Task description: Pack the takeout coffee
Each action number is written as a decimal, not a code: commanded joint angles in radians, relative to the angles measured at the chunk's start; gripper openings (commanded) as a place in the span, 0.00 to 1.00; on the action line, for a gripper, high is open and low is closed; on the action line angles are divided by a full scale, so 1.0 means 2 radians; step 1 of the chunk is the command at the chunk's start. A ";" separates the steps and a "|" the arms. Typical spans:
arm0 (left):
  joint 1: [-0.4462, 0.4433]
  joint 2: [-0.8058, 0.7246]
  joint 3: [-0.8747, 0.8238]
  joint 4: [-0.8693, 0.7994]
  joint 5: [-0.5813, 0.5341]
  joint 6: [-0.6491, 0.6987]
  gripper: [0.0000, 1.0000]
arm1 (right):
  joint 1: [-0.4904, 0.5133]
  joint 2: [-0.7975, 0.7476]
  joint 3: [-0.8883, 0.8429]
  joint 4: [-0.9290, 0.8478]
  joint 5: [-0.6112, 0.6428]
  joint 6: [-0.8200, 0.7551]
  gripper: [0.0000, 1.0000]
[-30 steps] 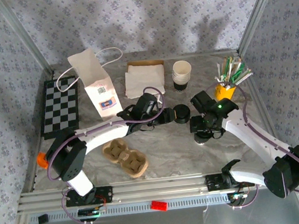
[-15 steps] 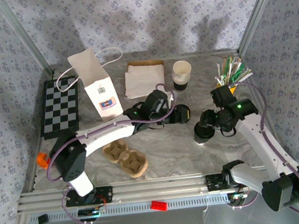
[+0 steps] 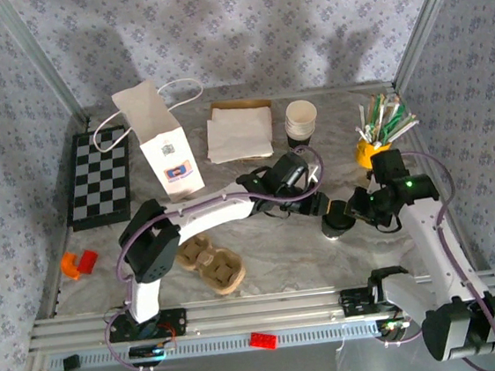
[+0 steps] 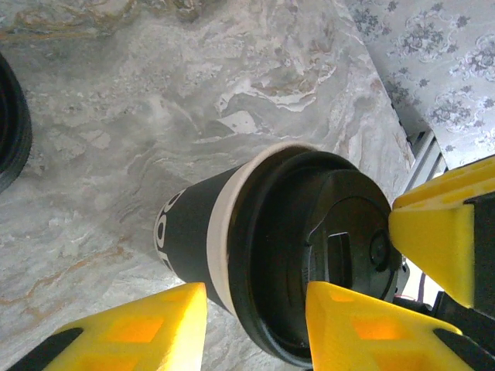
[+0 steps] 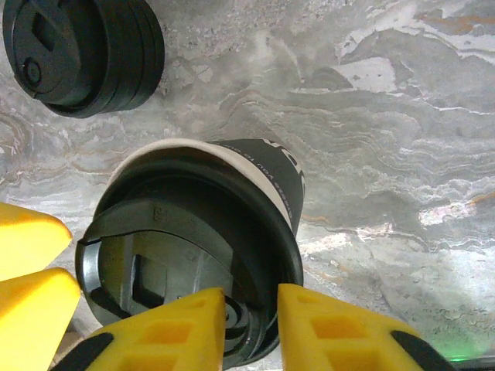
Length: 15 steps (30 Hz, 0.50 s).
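Note:
The takeout coffee [image 3: 333,225], a cream cup with a dark sleeve and a black lid, stands on the marble table right of centre. My left gripper [image 3: 320,205] reaches it from the upper left. In the left wrist view the cup [image 4: 232,247] sits between the fingers of the open left gripper [image 4: 255,325]: one finger is outside the wall with a strip of table showing, the other over the lid. My right gripper [image 3: 351,214] comes in from the right. In the right wrist view the right gripper [image 5: 251,328] is closing on the rim of the cup's lid [image 5: 193,232].
A stack of loose black lids [image 5: 81,54] lies just beside the cup. A white paper bag [image 3: 159,146] stands at the back left, napkins [image 3: 239,133] and stacked lidless cups [image 3: 301,120] behind. A yellow straw holder [image 3: 376,144] is at right, a cardboard carrier [image 3: 209,260] near front.
My left gripper has moved right from the lid stack to the cup. The right gripper has swung round to the cup's right side and is closing on the lid's rim.

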<state>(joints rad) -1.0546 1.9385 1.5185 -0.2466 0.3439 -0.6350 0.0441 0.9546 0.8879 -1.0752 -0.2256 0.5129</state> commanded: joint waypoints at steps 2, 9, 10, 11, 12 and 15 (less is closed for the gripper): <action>-0.002 0.011 0.026 -0.025 0.008 0.027 0.38 | -0.012 -0.016 -0.014 -0.006 -0.021 0.000 0.20; -0.002 0.023 0.033 -0.026 0.009 0.033 0.35 | -0.014 -0.015 -0.024 0.000 -0.029 0.005 0.14; -0.002 0.025 0.034 -0.024 0.013 0.034 0.34 | -0.014 -0.013 -0.025 -0.001 -0.026 0.004 0.13; -0.001 0.028 0.034 -0.022 0.015 0.034 0.33 | -0.014 -0.013 -0.025 -0.002 -0.021 0.003 0.12; -0.002 0.030 0.035 -0.022 0.015 0.032 0.32 | -0.013 -0.012 -0.025 -0.002 -0.016 0.001 0.12; -0.002 0.038 0.034 -0.024 0.016 0.032 0.30 | -0.012 -0.012 -0.028 -0.004 -0.012 0.003 0.12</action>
<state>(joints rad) -1.0550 1.9774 1.5650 -0.2611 0.3683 -0.5903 0.0212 0.9291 0.8543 -1.0645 -0.2668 0.5125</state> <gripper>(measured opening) 0.308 0.121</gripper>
